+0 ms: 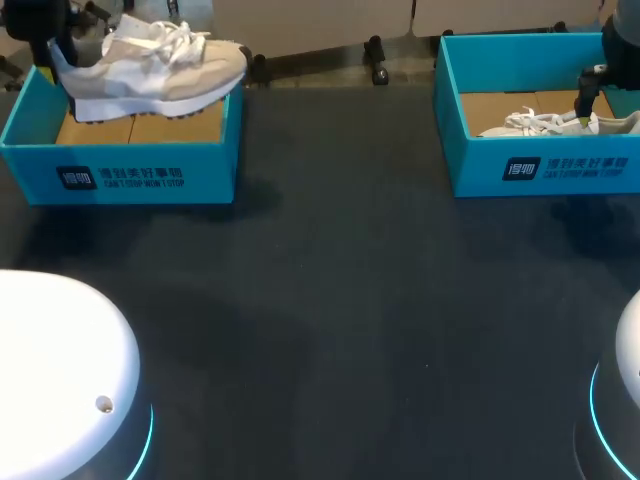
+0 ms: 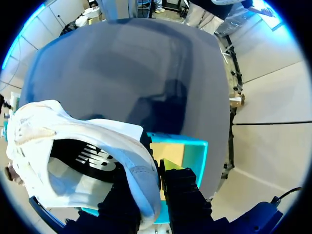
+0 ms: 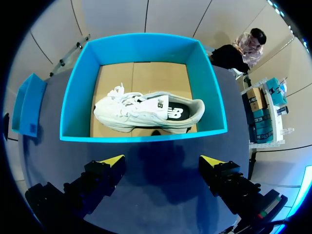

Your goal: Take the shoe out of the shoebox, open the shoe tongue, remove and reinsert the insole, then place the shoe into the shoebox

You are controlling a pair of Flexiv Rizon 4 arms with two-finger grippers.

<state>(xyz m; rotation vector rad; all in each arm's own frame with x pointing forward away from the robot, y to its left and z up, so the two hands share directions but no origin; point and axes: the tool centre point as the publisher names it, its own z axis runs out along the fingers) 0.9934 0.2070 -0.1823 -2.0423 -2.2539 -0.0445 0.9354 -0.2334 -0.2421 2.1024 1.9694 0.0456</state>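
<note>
One shoe (image 1: 150, 62) is gripped at its heel collar by the left fingers (image 2: 183, 191), raised over the left shoebox (image 1: 130, 176) on the bench (image 1: 330, 300) — the right fingers (image 3: 110, 163) are spread wide above a second shoe (image 3: 146, 112), which lies in the right shoebox (image 3: 146, 48).

Soft overhead light leaves the dark counter (image 1: 330, 320) dim, with faint shadows pooling before the left shoebox (image 1: 130, 178) and the right shoebox (image 1: 545, 168), while the white shoe (image 1: 150, 65) shows bright.
</note>
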